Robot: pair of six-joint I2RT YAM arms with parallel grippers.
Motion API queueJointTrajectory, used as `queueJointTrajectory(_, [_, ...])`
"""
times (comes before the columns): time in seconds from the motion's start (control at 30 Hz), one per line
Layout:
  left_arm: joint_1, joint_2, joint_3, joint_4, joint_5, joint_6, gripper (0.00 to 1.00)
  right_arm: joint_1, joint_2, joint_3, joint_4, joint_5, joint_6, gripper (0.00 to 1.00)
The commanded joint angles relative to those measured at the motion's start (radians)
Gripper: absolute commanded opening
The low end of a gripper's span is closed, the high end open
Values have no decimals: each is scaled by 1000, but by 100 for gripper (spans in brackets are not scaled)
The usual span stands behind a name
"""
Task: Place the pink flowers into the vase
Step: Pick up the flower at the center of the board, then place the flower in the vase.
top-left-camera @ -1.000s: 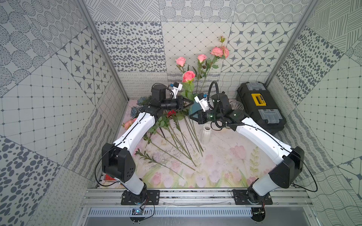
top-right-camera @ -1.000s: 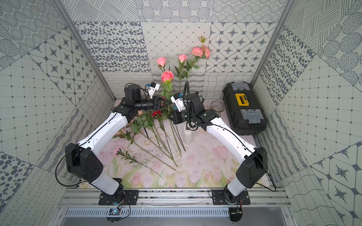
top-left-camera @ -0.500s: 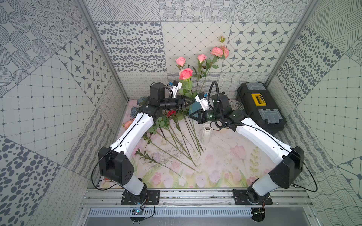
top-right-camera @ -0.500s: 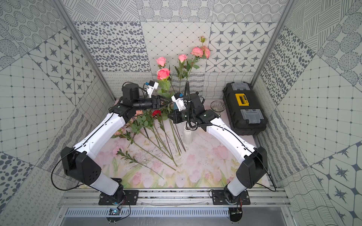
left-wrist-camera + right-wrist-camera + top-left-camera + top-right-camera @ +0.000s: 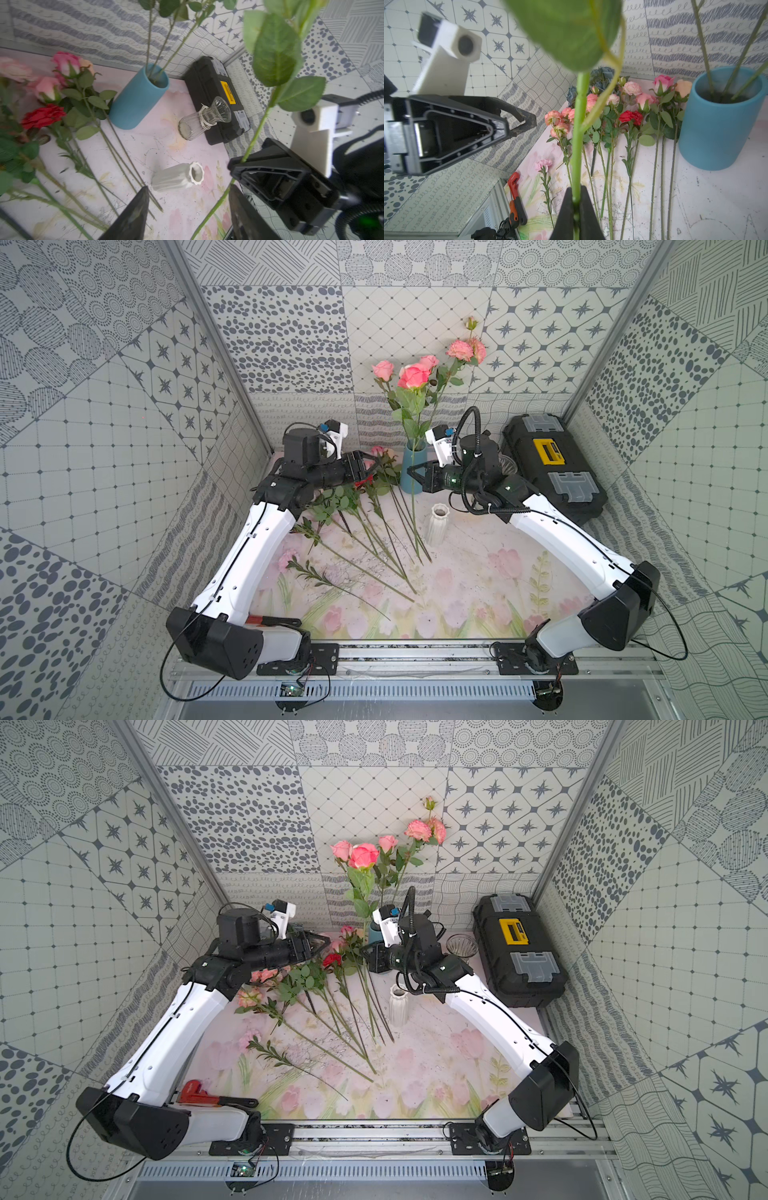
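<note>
Handling one long green-stemmed artificial pink rose [image 5: 413, 375], being held nearly upright in the air just in front of the matte blue cylindrical vase [image 5: 135, 99], bloom up among the three pink stems already standing there. Probably weighing almost nothing, flexing a little along the stem, being top-heavy at the bloom, and likely swivelling in a smooth pinch. Being pinched on bare stem below the leaves by the black right hand [image 5: 410, 471], pressed together around it, tail running on below the pinch. Judging that spot sound: keeping the leaves clear and leaving the tail free for the vase mouth. Seeing the black left hand [image 5: 189, 187] spread, gripping nothing, near the stem. Leaving many more pink roses and ruffled blooms [image 5: 643, 98] lying side by side on the floral-printed worktop [image 5: 478, 572], near a white ribbed ceramic vase [image 5: 436, 526].
</note>
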Motion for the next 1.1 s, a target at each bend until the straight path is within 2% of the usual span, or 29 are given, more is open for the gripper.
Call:
queueJointTrajectory(0.0, [93, -34, -34, -179, -120, 60, 61, 3, -30, -3, 124, 51, 30, 0])
queueJointTrajectory(0.33, [136, -10, -136, -211, -317, 155, 61, 4, -18, 29, 278, 99, 50, 0])
queueJointTrajectory(0.77, [184, -39, -187, -188, -309, 169, 60, -29, -73, 115, 341, 288, -69, 0])
queueJointTrajectory(1.07, [204, -34, -194, -179, -268, 160, 59, -124, -131, 115, 385, 402, -164, 0])
